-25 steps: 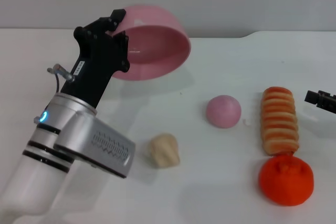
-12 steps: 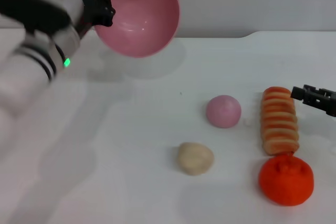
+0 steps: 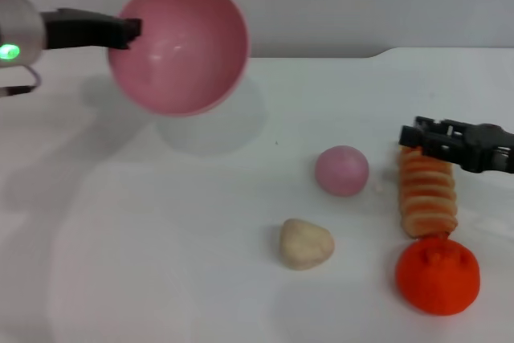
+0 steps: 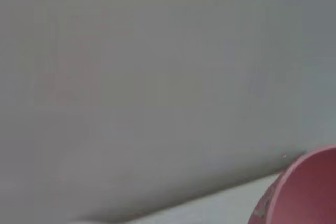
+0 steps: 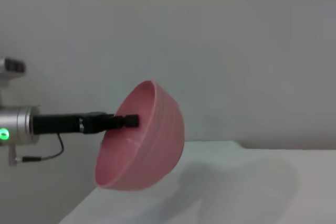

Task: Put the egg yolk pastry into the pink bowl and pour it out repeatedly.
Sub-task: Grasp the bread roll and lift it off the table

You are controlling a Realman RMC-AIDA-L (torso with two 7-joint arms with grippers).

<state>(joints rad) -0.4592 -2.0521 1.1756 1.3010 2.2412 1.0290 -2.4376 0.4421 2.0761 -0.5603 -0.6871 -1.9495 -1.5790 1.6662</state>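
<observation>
One left gripper [image 3: 128, 31] clamps the tipped pink bowl [image 3: 181, 50] aloft; egg yolk pastry [image 3: 306, 243] lies below

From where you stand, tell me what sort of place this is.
Probably a robot test bench: a bare white table against a plain grey wall, toy foods like the egg yolk pastry, and the left hand holding up the pink bowl.

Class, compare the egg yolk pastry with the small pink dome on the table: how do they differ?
The egg yolk pastry is pale beige; the pink dome is pink. The pastry looks lumpy and uneven, the dome smooth and evenly rounded. The pastry lies nearer the camera, the dome farther back, beside the ridged roll. Both rest on the white table, untouched, and are similar in size.
</observation>
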